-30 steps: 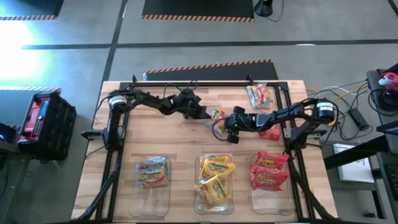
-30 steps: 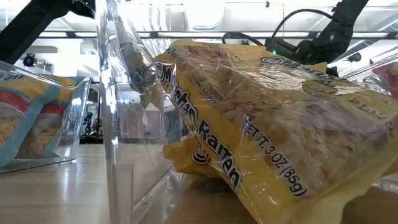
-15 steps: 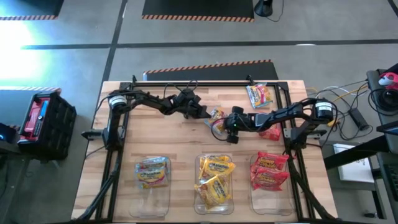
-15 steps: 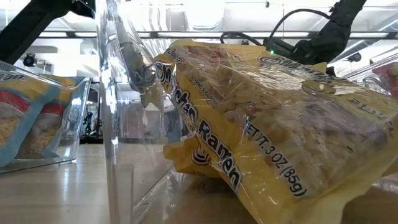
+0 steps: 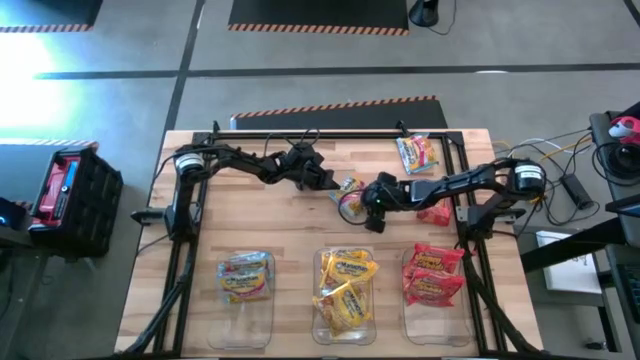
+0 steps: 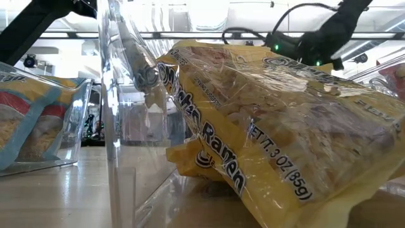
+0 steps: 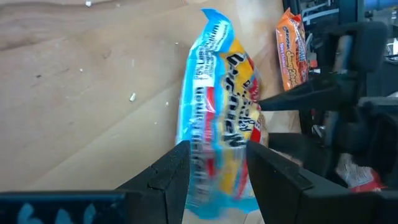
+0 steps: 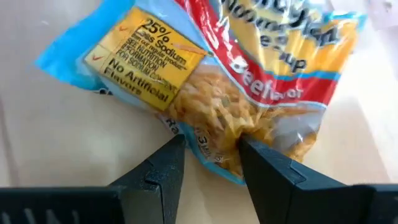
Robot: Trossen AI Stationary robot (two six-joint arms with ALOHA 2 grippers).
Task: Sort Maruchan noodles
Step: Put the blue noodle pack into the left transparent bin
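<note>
Right arm's nudged a touch toward the right since the frame before, pkt w/ it; left arm looks unchanged. Blue multicoloured packet [image 5: 349,190] sits mid-desk, toward the back half, caught between both grippers. Its long axis runs roughly across the line between the two grippers, front to back on the desk. Left gripper [image 5: 330,181] has its fingers [image 7: 168,171] part open over the near end of the pkt; right gripper [image 5: 366,194] has fingers [image 8: 163,163] at its long side, near the middle, crinkled edge pinched between them.

Around it: another blue packet [image 5: 417,152] lies near the back right corner, well apart. Loose red packet [image 5: 434,213] just under the right arm, near the desk's [image 5: 290,225] right edge. Front row, three clear bins: left bin [image 5: 245,282] holds blue pkts, middle bin [image 5: 345,285] yellow ones, right bin [image 5: 432,280] red ones. Low view is filled by a yellow packet [image 6: 278,139] in the bin up close. Black crate [image 5: 70,190] on the floor left of the desk.
</note>
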